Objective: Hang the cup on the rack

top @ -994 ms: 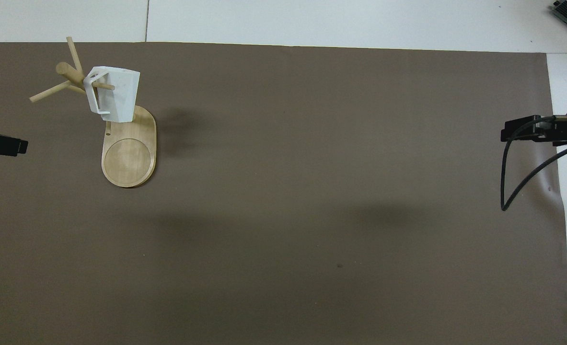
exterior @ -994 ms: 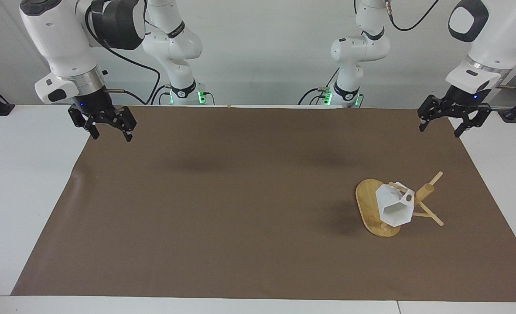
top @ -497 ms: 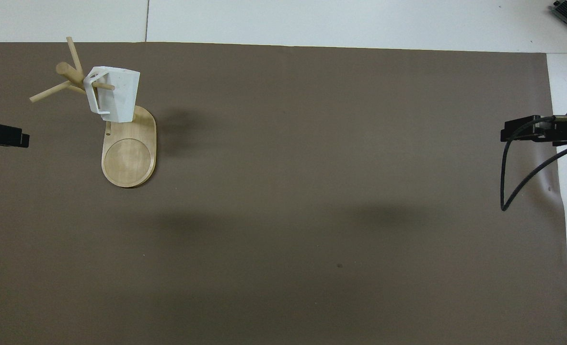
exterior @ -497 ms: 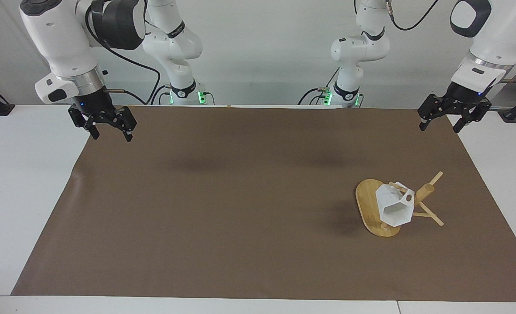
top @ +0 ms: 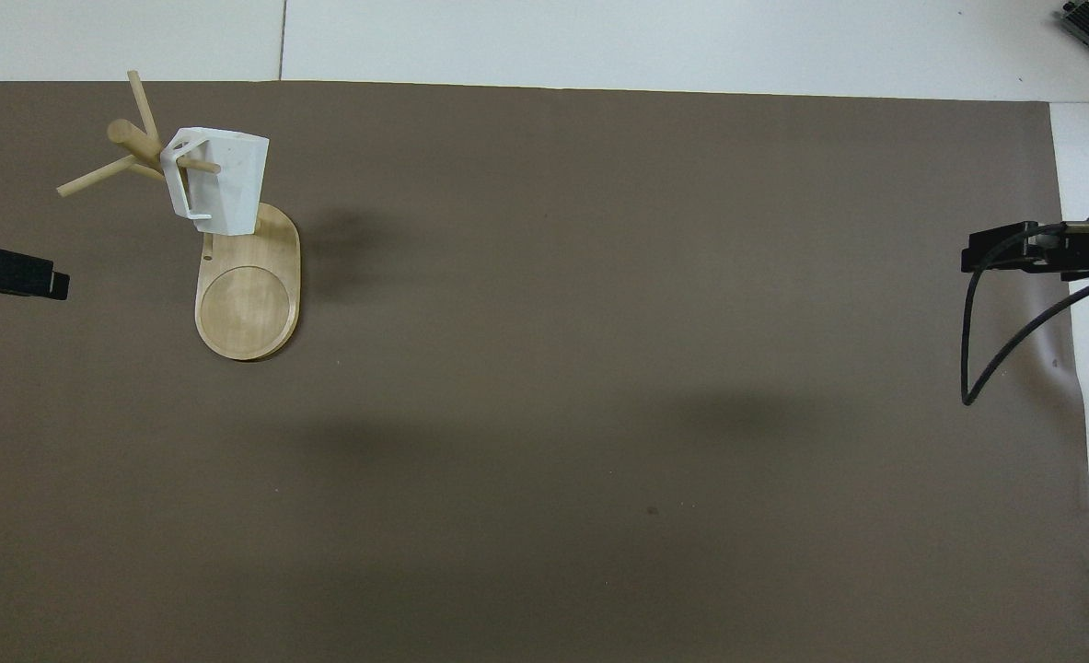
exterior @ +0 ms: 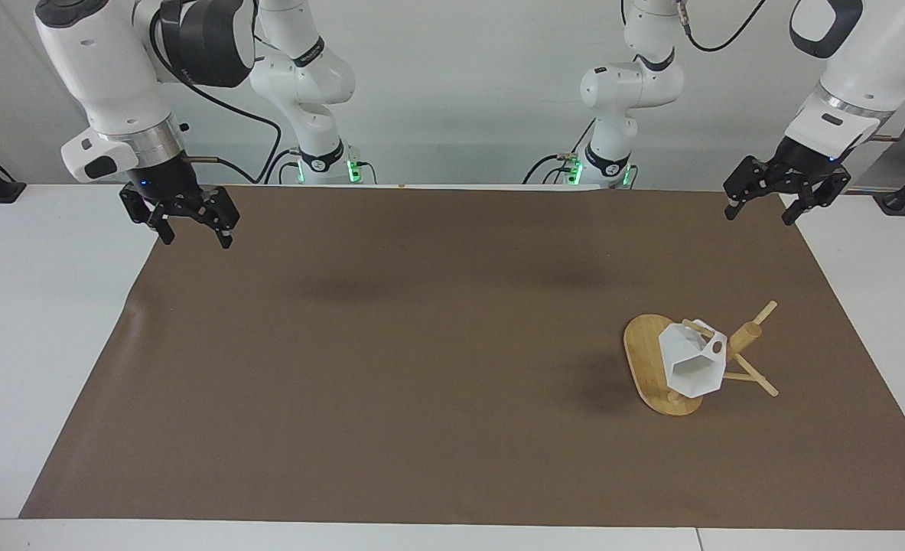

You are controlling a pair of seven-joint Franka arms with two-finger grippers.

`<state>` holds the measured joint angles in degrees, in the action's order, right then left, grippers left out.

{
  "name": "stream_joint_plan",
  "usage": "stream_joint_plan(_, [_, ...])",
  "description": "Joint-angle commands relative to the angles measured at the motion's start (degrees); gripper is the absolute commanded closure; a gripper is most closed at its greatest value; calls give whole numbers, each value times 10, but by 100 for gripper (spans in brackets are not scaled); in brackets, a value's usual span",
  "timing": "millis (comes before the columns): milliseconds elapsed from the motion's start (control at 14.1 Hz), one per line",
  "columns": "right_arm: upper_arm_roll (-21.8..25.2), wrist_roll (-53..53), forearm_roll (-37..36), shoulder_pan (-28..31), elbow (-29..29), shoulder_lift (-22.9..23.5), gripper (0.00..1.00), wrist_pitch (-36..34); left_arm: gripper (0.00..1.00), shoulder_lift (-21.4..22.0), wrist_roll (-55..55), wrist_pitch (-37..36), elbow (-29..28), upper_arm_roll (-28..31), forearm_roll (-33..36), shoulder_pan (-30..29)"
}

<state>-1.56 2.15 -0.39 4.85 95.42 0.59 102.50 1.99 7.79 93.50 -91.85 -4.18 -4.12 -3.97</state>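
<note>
The white faceted cup [exterior: 693, 360] hangs by its handle on a peg of the bamboo rack [exterior: 647, 360], toward the left arm's end of the table. It also shows in the overhead view [top: 222, 180], on the rack [top: 248, 295]. My left gripper [exterior: 760, 205] is open and empty, up in the air over the mat's edge near the robots, well apart from the rack. Its tip shows in the overhead view [top: 10, 274]. My right gripper [exterior: 192, 226] is open and empty, over the mat's corner at the right arm's end, also in the overhead view [top: 1000, 250].
A brown mat [exterior: 421, 344] covers most of the white table [exterior: 39, 321]. A black cable [top: 977, 350] loops down from the right arm.
My left gripper has risen and drifted a little toward the middle of the table. The right arm, cup and rack have not moved.
</note>
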Motion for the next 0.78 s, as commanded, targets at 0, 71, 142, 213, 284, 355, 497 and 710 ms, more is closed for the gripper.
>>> stream_joint_plan(0, [-1, -14, 5, 3, 13, -10, 0, 3, 0, -11, -9, -16, 20, 0, -6, 6])
stream_joint_plan(71, [-1, -14, 4, 3, 13, -10, 0, 3, 0, -11, -9, -9, 19, 1, -6, 6])
stream_joint_plan(142, [-1, -14, 4, 3, 13, -10, 0, 3, 0, -11, -8, 2, 18, 1, -5, 5])
stream_joint_plan(213, [-1, -14, 5, 3, 13, -10, 0, 3, 0, -10, -8, 9, 18, 1, -4, 4])
stream_joint_plan(284, [-1, -14, 4, 3, 13, -10, 0, 3, 0, -9, -8, 9, 17, 1, -3, 4])
stream_joint_plan(355, [-1, -14, 5, 3, 13, -10, 0, 3, 0, -8, -8, 9, 15, 1, -3, 5])
stream_joint_plan(497, [-1, -14, 4, 3, 13, -10, 0, 3, 0, -3, -9, 11, 4, 1, -2, 5])
stream_joint_plan(710, [-1, -14, 5, 3, 13, -10, 0, 3, 0, -2, -5, 8, 2, 1, -2, 4])
